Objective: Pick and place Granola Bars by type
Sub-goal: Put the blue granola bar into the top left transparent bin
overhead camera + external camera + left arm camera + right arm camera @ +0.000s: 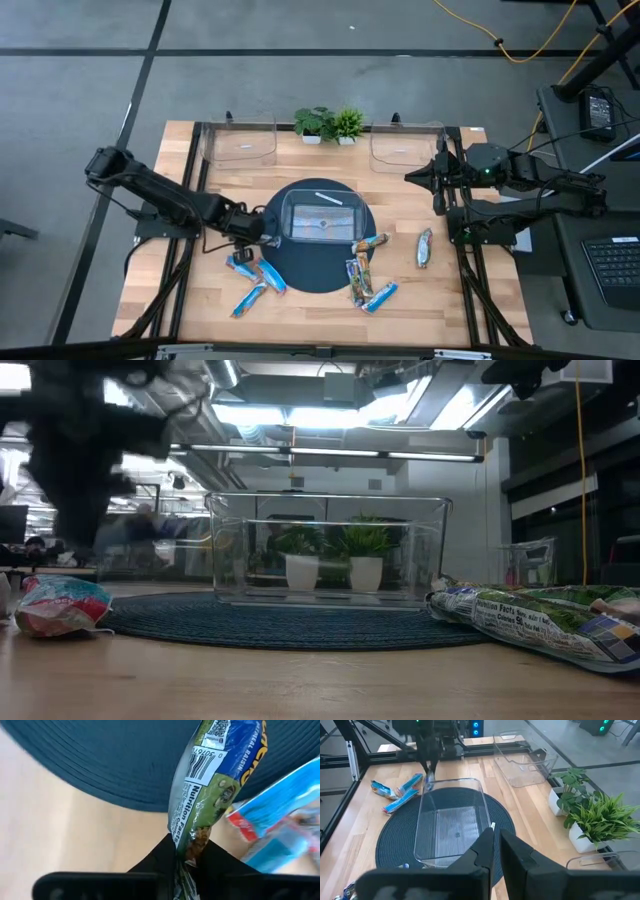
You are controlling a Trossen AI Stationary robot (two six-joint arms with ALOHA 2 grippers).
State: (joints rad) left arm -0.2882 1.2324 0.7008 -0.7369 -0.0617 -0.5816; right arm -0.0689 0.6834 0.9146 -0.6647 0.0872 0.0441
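Left gripper (pixel 268 228) is clamped on a green-and-blue granola bar (pixel 207 785), hanging it over the left edge of the dark round mat (pixel 372 225), right beside the clear bin (pixel 320 217) at its centre. Blue bars (pixel 250 297) lie just below on the wood, multicoloured ones (pixel 360 275) and a grey bar (pixel 425 247) further right. Right gripper (pixel 412 177), fingers nearly closed on nothing, waits by the back right bin (pixel 400 148) near two potted plants (pixel 330 125).
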